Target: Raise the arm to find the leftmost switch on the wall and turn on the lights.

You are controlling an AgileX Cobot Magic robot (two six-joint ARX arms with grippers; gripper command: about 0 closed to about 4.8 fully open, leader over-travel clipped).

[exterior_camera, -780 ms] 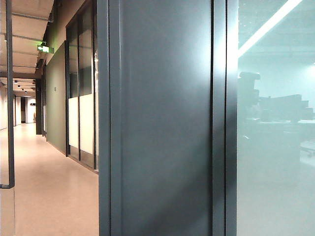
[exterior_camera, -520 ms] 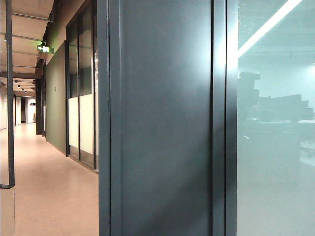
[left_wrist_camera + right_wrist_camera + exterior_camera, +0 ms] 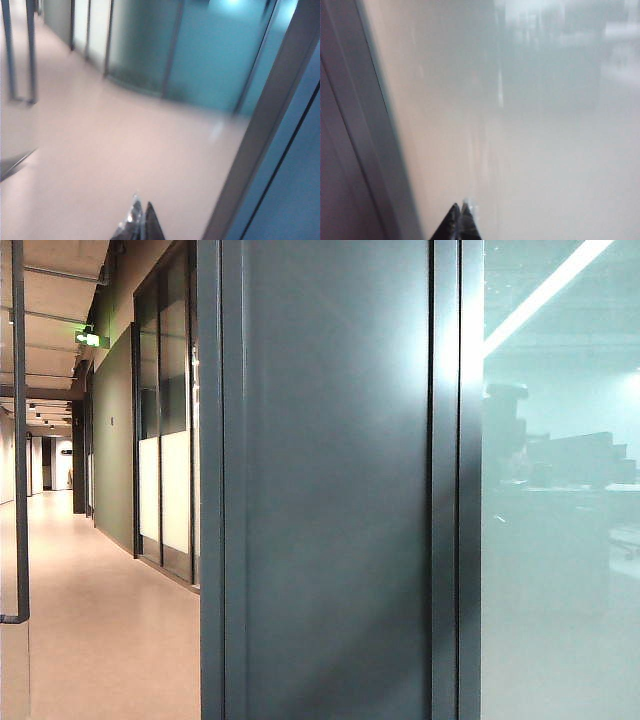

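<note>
The left gripper (image 3: 140, 220) is showing only its fingertips in the left wrist view; the two tips are pressing together with no gap between them, and nothing is sitting between them. It is hanging over pale corridor floor (image 3: 125, 160), beside a grey frame post (image 3: 265, 125) and facing frosted glass partitions (image 3: 200, 55) farther down the hall. The arm's pose behind the tips is not showing.

The right gripper (image 3: 460, 222) is likewise presenting closed tips, touching and holding nothing. It is pointing at a frosted glass pane (image 3: 530, 125), with a grey frame edge (image 3: 365, 150) running just beside it.

In the exterior view, neither gripper nor arm is appearing. A dark grey wall panel (image 3: 335, 490) is filling the middle, frosted glass (image 3: 560, 540) is lying to its right, and a corridor (image 3: 100, 620) with a green exit sign (image 3: 90, 338) is running off to the left.

The wall switch is not appearing in any view; its location cannot be told.
</note>
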